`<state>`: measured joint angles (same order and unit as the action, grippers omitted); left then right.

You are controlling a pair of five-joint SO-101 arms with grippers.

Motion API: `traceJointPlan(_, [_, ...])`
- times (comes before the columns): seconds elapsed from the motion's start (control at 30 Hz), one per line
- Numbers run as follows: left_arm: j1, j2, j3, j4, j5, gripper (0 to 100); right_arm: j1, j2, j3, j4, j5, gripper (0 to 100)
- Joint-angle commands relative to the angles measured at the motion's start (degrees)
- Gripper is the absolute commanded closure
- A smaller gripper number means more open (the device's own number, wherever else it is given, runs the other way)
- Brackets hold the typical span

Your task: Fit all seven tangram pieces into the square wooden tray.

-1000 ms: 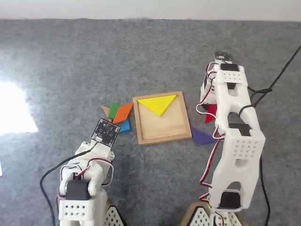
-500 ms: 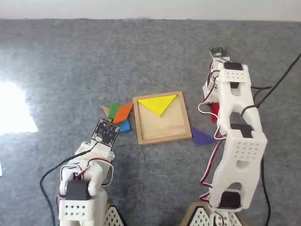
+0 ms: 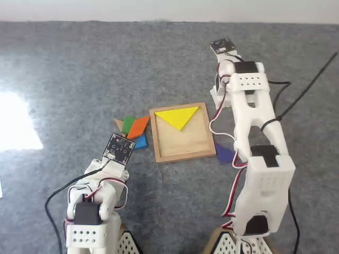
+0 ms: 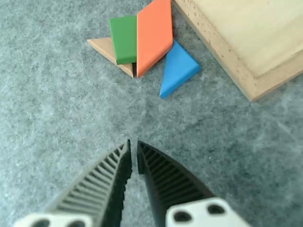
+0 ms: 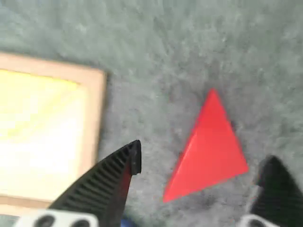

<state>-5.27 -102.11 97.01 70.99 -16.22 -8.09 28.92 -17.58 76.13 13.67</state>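
Right wrist view has my right gripper (image 5: 203,158) spread wide and holding nothing, one finger on either side of the red triangle (image 5: 208,146), which lies flat on the grey surface (image 3: 79,79) just off the outer rim of the wooden tray (image 5: 97,118), with a strip of felt between them. My worry is the close: the piece is thin and its edges slant, so I judge that a squeeze on those slopes could spin it or squirt it out sideways. If I come down too shallow, the fingers may ride over its top. The finger on the tray side sits near the rim and could catch it and shove the tray. The purple piece (image 3: 226,153) lies by the tray's near right corner, close to my right arm, where a low swing might nudge it. Inside the tray the yellow triangle (image 3: 177,116) sits against the far edge, and the rest of the floor is bare. My left gripper (image 4: 133,147) hangs nearly closed and empty, short of the orange piece (image 4: 154,35), green piece (image 4: 123,38), tan piece (image 4: 106,47) and blue triangle (image 4: 177,71) clustered off the tray's left edge.
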Motion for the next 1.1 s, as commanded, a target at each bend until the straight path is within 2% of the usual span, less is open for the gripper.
traceJointPlan(0.0, [-0.3,0.4,-0.5,0.4,0.4,98,3.4,3.3,-2.0,0.0,3.5,47.8])
traceJointPlan(0.3, [-0.3,0.4,-0.5,0.4,0.4,98,6.1,7.8,-1.8,-3.0,-2.1,51.2])
traceJointPlan(0.53, [-0.3,0.4,-0.5,0.4,0.4,98,6.8,12.2,-2.2,-2.7,-4.8,63.7])
traceJointPlan(0.73, [-0.3,0.4,-0.5,0.4,0.4,98,6.7,12.1,-2.2,-2.8,-4.8,59.1])
traceJointPlan(1.07, [-0.3,0.4,-0.5,0.4,0.4,98,6.7,12.2,-1.9,-2.9,-6.3,59.3])
